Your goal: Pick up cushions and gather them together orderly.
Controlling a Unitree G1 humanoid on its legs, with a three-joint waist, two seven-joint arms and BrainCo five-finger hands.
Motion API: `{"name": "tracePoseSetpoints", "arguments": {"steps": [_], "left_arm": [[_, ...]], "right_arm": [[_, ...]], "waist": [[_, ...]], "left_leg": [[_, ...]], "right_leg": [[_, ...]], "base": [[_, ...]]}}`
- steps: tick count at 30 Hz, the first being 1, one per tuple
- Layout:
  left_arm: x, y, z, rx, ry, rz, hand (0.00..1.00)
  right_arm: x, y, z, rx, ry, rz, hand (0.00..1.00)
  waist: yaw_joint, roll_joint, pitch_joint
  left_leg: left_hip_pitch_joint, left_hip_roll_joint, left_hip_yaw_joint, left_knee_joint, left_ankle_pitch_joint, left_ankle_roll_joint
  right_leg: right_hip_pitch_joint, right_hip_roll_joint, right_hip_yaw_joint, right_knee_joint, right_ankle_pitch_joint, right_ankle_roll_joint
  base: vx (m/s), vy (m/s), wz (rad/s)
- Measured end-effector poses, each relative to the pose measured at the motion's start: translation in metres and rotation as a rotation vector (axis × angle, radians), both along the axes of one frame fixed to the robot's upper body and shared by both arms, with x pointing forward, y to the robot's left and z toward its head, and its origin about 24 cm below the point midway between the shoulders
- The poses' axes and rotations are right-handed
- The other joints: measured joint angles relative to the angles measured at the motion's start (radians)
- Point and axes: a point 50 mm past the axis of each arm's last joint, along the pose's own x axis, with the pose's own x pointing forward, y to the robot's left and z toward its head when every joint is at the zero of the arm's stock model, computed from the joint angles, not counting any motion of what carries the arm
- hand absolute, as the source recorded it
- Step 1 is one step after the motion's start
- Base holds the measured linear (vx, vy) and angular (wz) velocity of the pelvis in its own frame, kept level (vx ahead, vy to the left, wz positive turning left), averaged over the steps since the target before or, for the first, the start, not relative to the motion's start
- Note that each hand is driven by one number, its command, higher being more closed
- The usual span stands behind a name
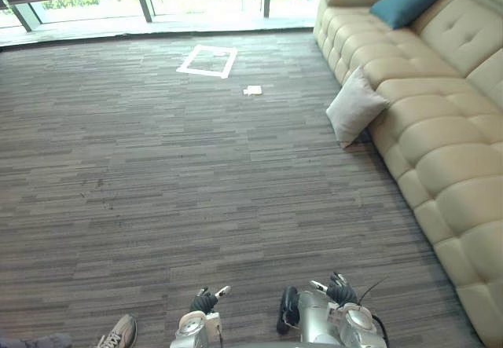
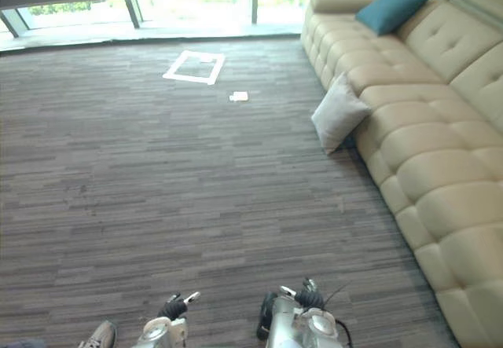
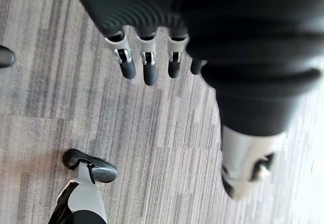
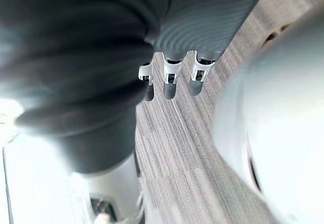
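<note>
A pale grey cushion [image 1: 355,106] stands on the carpet, leaning against the front of the beige sofa [image 1: 448,128]. A teal cushion [image 1: 406,1] rests on the sofa's seat near its far end. My left hand [image 1: 207,299] and right hand [image 1: 339,290] hang low at the near edge, far from both cushions. In the left wrist view the left hand's fingers [image 3: 148,64] point straight down over bare carpet and hold nothing. The right hand's fingers [image 4: 169,80] are likewise straight and hold nothing.
A white tape square [image 1: 207,60] and a small white scrap [image 1: 253,90] lie on the carpet towards the windows. A person's shoe [image 1: 118,332] shows at the near left. Wide carpet stretches between me and the sofa.
</note>
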Motion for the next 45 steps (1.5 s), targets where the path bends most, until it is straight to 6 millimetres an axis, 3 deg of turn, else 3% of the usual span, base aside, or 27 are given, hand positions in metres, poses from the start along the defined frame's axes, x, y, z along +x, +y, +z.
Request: {"name": "tracePoseSetpoints", "arguments": {"steps": [2, 3, 4, 5, 8, 9, 11, 12, 13, 15, 17, 19, 20, 22, 24, 26, 29, 30, 31, 33, 35, 36, 38, 39, 41, 44, 45], "left_arm": [[-0.001, 0.008, 0.001, 0.015, -0.009, 0.038, 0.00], [0.000, 0.008, 0.001, 0.014, -0.014, 0.041, 0.00], [0.003, 0.012, 0.004, 0.021, -0.030, 0.058, 0.00], [0.007, 0.016, 0.006, 0.034, -0.050, 0.061, 0.00], [0.015, 0.020, 0.012, 0.051, -0.101, 0.057, 0.00], [0.017, 0.020, 0.014, 0.054, -0.116, 0.059, 0.00], [0.018, 0.019, 0.015, 0.052, -0.124, 0.062, 0.00], [0.019, 0.020, 0.015, 0.053, -0.128, 0.065, 0.00], [0.017, 0.026, 0.015, 0.070, -0.121, 0.067, 0.00], [0.015, 0.032, 0.014, 0.086, -0.112, 0.074, 0.00], [0.014, 0.035, 0.014, 0.094, -0.107, 0.072, 0.00], [0.008, 0.031, 0.009, 0.082, -0.071, 0.062, 0.00], [0.008, 0.030, 0.008, 0.081, -0.063, 0.056, 0.00], [0.006, 0.028, 0.007, 0.075, -0.053, 0.054, 0.00], [0.005, 0.028, 0.006, 0.074, -0.045, 0.054, 0.00], [0.002, 0.025, 0.003, 0.062, -0.021, 0.046, 0.00], [0.001, 0.014, 0.002, 0.041, -0.010, 0.009, 0.00], [-0.001, 0.013, 0.001, 0.038, -0.005, 0.006, 0.00], [-0.003, 0.009, 0.000, 0.027, 0.002, 0.007, 0.00], [-0.005, 0.002, -0.001, 0.011, 0.009, -0.006, 0.00], [0.002, 0.002, 0.001, 0.015, -0.006, -0.011, 0.00], [0.003, 0.004, 0.002, 0.018, -0.011, -0.005, 0.00], [0.006, 0.007, 0.004, 0.028, -0.027, 0.002, 0.00], [0.009, 0.007, 0.006, 0.034, -0.044, -0.002, 0.00], [0.013, 0.007, 0.008, 0.037, -0.065, -0.006, 0.00], [0.018, 0.007, 0.011, 0.040, -0.085, -0.009, 0.00], [0.019, 0.007, 0.011, 0.040, -0.086, -0.009, 0.00]], "right_arm": [[0.000, 0.001, 0.000, -0.006, 0.007, 0.025, 0.00], [0.001, 0.002, 0.000, -0.005, 0.005, 0.027, 0.00], [0.003, 0.007, -0.001, 0.007, 0.009, 0.030, 0.00], [0.003, 0.015, -0.002, 0.023, 0.015, 0.039, 0.00], [-0.005, 0.022, -0.008, 0.035, 0.054, 0.063, 0.00], [-0.008, 0.023, -0.009, 0.034, 0.063, 0.057, 0.00], [-0.013, 0.023, -0.011, 0.036, 0.079, 0.053, 0.00], [-0.015, 0.027, -0.012, 0.041, 0.091, 0.067, 0.00], [-0.018, 0.034, -0.015, 0.053, 0.112, 0.083, 0.00], [-0.025, 0.043, -0.018, 0.082, 0.131, 0.082, 0.00], [-0.026, 0.046, -0.018, 0.089, 0.133, 0.083, 0.00], [-0.025, 0.041, -0.017, 0.073, 0.118, 0.083, 0.00], [-0.022, 0.041, -0.015, 0.067, 0.101, 0.090, 0.00], [-0.021, 0.037, -0.013, 0.051, 0.087, 0.107, 0.00], [-0.018, 0.035, -0.010, 0.042, 0.064, 0.111, 0.00], [-0.014, 0.029, -0.008, 0.024, 0.042, 0.108, 0.00], [-0.013, 0.021, -0.007, 0.014, 0.039, 0.083, 0.00], [-0.013, 0.018, -0.007, 0.004, 0.040, 0.087, 0.00], [-0.011, 0.015, -0.006, -0.004, 0.037, 0.091, 0.00], [-0.007, 0.004, -0.003, -0.035, 0.033, 0.094, 0.00], [-0.005, 0.001, -0.002, -0.045, 0.025, 0.092, 0.00], [-0.007, 0.001, -0.003, -0.043, 0.031, 0.087, 0.00], [-0.010, 0.006, -0.005, -0.025, 0.050, 0.088, 0.00], [-0.010, 0.012, -0.007, -0.011, 0.053, 0.088, 0.00], [-0.012, 0.018, -0.008, 0.013, 0.059, 0.076, 0.00], [-0.014, 0.021, -0.010, 0.029, 0.072, 0.056, 0.00], [-0.017, 0.022, -0.012, 0.033, 0.091, 0.053, 0.00]], "waist": [[0.014, 0.045, 0.014], [0.015, 0.052, 0.019], [0.019, 0.059, 0.034], [0.026, 0.040, 0.043], [0.049, 0.006, 0.034], [0.057, 0.005, 0.033], [0.069, 0.005, 0.029], [0.075, -0.001, 0.022], [0.078, -0.029, -0.006], [0.071, -0.068, -0.035], [0.082, -0.096, -0.039], [0.064, -0.088, -0.031], [0.060, -0.088, -0.030], [0.067, -0.075, -0.028], [0.064, -0.071, -0.027], [0.043, -0.066, -0.025], [0.021, -0.064, -0.023], [0.014, -0.061, -0.022], [0.012, -0.048, -0.024], [0.016, 0.003, -0.032], [0.002, 0.026, -0.018], [0.010, 0.032, -0.007], [0.023, 0.031, 0.003], [0.021, 0.019, 0.007], [0.025, 0.003, 0.005], [0.046, 0.000, 0.005], [0.058, -0.003, 0.002]], "left_leg": [[-0.230, 0.086, -0.065, 0.539, 0.192, -0.108], [-0.258, 0.101, -0.061, 0.602, 0.178, -0.104], [-0.356, 0.137, -0.046, 0.757, 0.104, -0.069], [-0.458, 0.141, -0.030, 0.791, 0.018, -0.007], [-0.598, 0.145, 0.078, 0.586, -0.067, 0.038], [-0.636, 0.130, 0.104, 0.398, -0.066, 0.041], [-0.656, 0.100, 0.093, 0.134, -0.016, 0.017], [-0.669, 0.088, 0.081, 0.044, 0.100, 0.005], [-0.663, 0.058, 0.096, 0.059, 0.134, 0.057], [-0.670, 0.050, 0.130, 0.133, 0.063, 0.101], [-0.604, 0.017, 0.161, 0.149, 0.022, 0.134], [-0.464, -0.027, 0.165, 0.086, -0.043, 0.135], [-0.428, -0.036, 0.164, 0.076, -0.060, 0.137], [-0.292, -0.046, 0.166, 0.001, -0.122, 0.125], [-0.223, -0.048, 0.164, -0.039, -0.147, 0.126], [-0.136, -0.045, 0.137, -0.106, -0.156, 0.135], [-0.052, -0.043, 0.081, -0.169, -0.189, 0.098], [-0.005, -0.049, 0.047, -0.184, -0.200, 0.094], [0.009, -0.043, 0.026, -0.178, -0.199, 0.094], [-0.044, -0.003, -0.021, -0.014, -0.158, 0.034], [-0.170, 0.045, -0.059, 0.297, -0.083, -0.051], [-0.294, 0.106, -0.052, 0.563, -0.004, -0.109], [-0.377, 0.169, 0.022, 0.721, -0.019, -0.066], [-0.439, 0.181, 0.077, 0.726, -0.043, -0.020], [-0.522, 0.189, 0.139, 0.632, -0.067, 0.018], [-0.580, 0.152, 0.149, 0.275, -0.065, 0.024], [-0.582, 0.107, 0.054, 0.089, -0.022, 0.013]], "right_leg": [[0.160, 0.083, 0.023, -0.137, -0.081, 0.011], [0.177, 0.098, 0.028, -0.150, -0.083, 0.009], [0.245, 0.131, 0.053, -0.191, -0.096, 0.004], [0.333, 0.137, 0.079, -0.253, -0.110, 0.012], [0.454, 0.124, 0.137, -0.371, -0.112, 0.045], [0.504, 0.114, 0.168, -0.410, -0.123, 0.066], [0.554, 0.098, 0.207, -0.441, -0.161, 0.093], [0.587, 0.087, 0.241, -0.458, -0.192, 0.123], [0.603, 0.059, 0.276, -0.472, -0.195, 0.139], [0.594, 0.024, 0.330, -0.458, -0.112, 0.142], [0.560, -0.016, 0.383, -0.298, -0.047, 0.211], [0.377, -0.039, 0.429, 0.167, 0.079, 0.331], [0.330, -0.039, 0.425, 0.272, 0.078, 0.330], [0.194, -0.034, 0.354, 0.411, 0.020, 0.264], [0.098, -0.024, 0.285, 0.395, -0.039, 0.221], [0.023, 0.001, 0.173, 0.209, -0.077, 0.163], [0.001, 0.032, 0.107, -0.158, 0.025, 0.131], [0.010, 0.047, 0.133, -0.187, 0.129, 0.085], [0.010, 0.052, 0.133, -0.144, 0.096, 0.069], [0.020, 0.048, 0.112, -0.062, -0.013, 0.053], [0.083, 0.055, 0.082, -0.076, -0.060, 0.048], [0.162, 0.080, 0.072, -0.127, -0.079, 0.039], [0.276, 0.104, 0.076, -0.202, -0.092, 0.034], [0.352, 0.104, 0.076, -0.270, -0.094, 0.036], [0.418, 0.104, 0.085, -0.346, -0.086, 0.049], [0.499, 0.101, 0.131, -0.418, -0.080, 0.066], [0.515, 0.095, 0.168, -0.437, -0.094, 0.092]], "base": [[0.63, -0.178, -0.58], [0.60, -0.061, -0.83], [0.53, -0.013, -0.70], [0.60, -0.007, -0.80], [0.51, 0.066, -0.64], [0.55, 0.184, -0.79], [0.60, 0.267, -0.71], [0.67, 0.360, -0.75], [0.68, 0.347, -0.68], [0.70, 0.337, -0.49], [0.70, 0.399, -0.45], [0.52, 0.251, -0.04], [0.58, 0.208, 0.15], [0.50, 0.128, -0.05], [0.34, 0.037, 0.00], [0.52, -0.038, 0.40], [0.53, -0.138, 0.77], [0.63, -0.186, 0.51], [0.63, -0.179, 0.31], [0.59, -0.209, 0.20], [0.50, -0.209, 0.27], [0.63, -0.195, -0.05], [0.60, -0.158, -0.19], [0.41, -0.064, -0.13], [0.40, -0.031, -0.21], [0.47, 0.113, -0.53], [0.37, 0.241, -0.88]]}}
